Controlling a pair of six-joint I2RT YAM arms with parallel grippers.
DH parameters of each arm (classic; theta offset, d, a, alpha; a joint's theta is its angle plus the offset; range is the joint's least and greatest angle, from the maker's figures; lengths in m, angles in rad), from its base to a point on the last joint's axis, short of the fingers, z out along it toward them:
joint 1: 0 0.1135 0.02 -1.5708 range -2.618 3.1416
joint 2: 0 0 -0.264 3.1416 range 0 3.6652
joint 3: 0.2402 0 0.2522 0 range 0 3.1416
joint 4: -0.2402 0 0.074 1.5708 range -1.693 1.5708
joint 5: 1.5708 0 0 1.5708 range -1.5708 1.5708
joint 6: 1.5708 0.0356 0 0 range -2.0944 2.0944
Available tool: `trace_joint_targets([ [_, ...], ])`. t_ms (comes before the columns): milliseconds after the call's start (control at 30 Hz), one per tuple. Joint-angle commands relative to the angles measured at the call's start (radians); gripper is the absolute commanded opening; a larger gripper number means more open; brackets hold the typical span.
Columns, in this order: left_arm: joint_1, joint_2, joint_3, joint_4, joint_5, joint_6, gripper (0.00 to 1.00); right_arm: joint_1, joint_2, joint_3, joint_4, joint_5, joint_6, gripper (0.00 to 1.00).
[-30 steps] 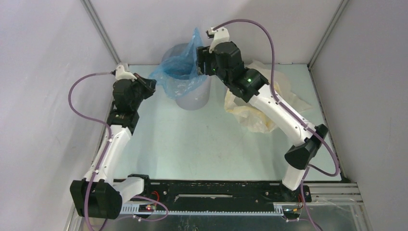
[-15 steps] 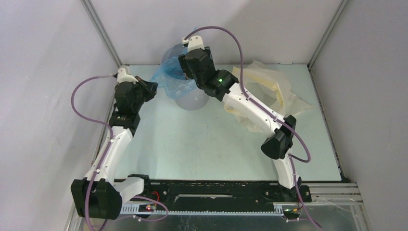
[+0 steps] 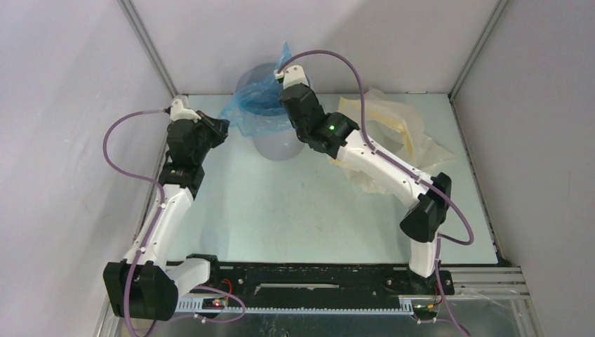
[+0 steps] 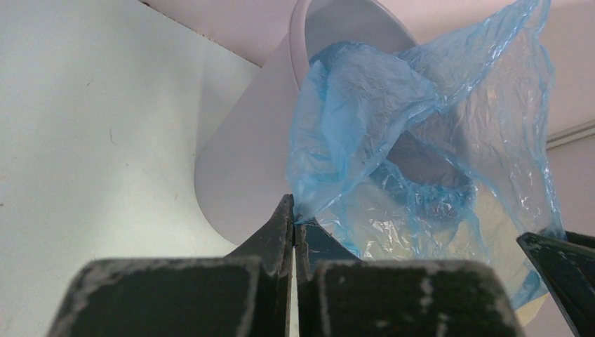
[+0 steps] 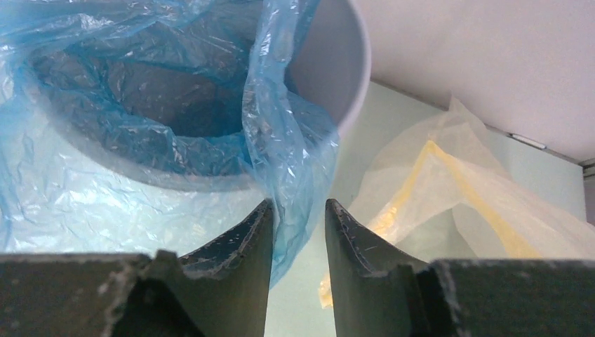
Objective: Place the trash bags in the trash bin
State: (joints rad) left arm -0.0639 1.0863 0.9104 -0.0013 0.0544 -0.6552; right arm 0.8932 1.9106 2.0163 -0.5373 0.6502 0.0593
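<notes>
The thin blue trash bag [image 3: 254, 111] is draped over the rim of the pale grey-lavender trash bin [image 3: 281, 147] at the back of the table, with part of it sunk inside. My left gripper [image 3: 224, 127] is left of the bin. In the left wrist view it [image 4: 293, 219] is shut on the bag's [image 4: 393, 133] left edge, beside the bin wall [image 4: 245, 154]. My right gripper [image 3: 286, 97] is over the bin's right rim. In the right wrist view it [image 5: 298, 210] is open, with a fold of the bag [image 5: 288, 147] hanging between the jaws at the bin's rim [image 5: 351, 63].
A larger pale yellow plastic bag [image 3: 396, 123] lies crumpled on the table right of the bin, under my right arm; it also shows in the right wrist view [image 5: 456, 189]. Enclosure walls stand close behind the bin and on both sides.
My right gripper swung left over the bin's mouth, then came back towards the right rim. The blue bag's raised corner dropped, then shows above the bin again. My left arm barely moved.
</notes>
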Motion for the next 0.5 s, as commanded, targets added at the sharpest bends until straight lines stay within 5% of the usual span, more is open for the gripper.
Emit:
trace_joint_targets([
  [0,0.005,-0.005,-0.001,0.041,-0.025,0.008,0.0,0.004,-0.102,-0.053,0.054,0.032,-0.017,0.35],
  [467,0.005,0.014,-0.006,0.04,-0.046,0.018,0.0,-0.129,-0.205,-0.297,0.072,-0.242,0.146,0.34],
])
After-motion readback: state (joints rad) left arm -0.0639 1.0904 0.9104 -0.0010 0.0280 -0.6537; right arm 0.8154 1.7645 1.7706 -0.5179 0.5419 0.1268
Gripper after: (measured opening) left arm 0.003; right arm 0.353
